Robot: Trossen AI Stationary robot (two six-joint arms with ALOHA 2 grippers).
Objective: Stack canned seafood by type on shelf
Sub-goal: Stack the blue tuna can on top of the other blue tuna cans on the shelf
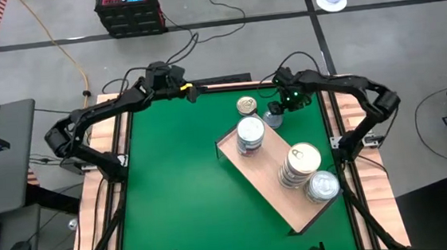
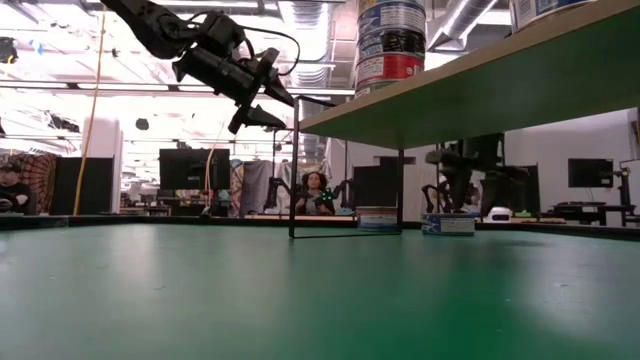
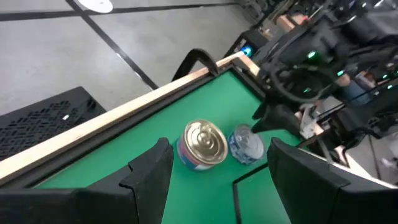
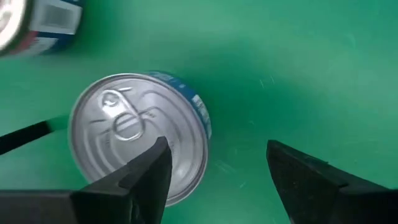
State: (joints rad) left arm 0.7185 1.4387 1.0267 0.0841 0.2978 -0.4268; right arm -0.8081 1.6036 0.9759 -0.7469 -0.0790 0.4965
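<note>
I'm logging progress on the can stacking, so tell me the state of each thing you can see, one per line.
Shelf: raised on legs above the mat, angled, three can stacks on it.
Stack at the far end: upright.
Gold-lid stack: upright.
Silver-lid stack: upright, at the near end.
Gold-lid can: loose on the mat, upright.
Silver-lid can: loose on the mat, upright, not gripped.
Right tool: open, above the silver-lid can.
Left tool: open, raised, empty.

Overhead looks down; low looks level; 2 wrist cameras perhaps share 1 silver can (image 4: 140, 134).

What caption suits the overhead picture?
Right gripper hovers open over a silver-lidded tin beside the light-wood shelf board holding stacked tins.
</note>
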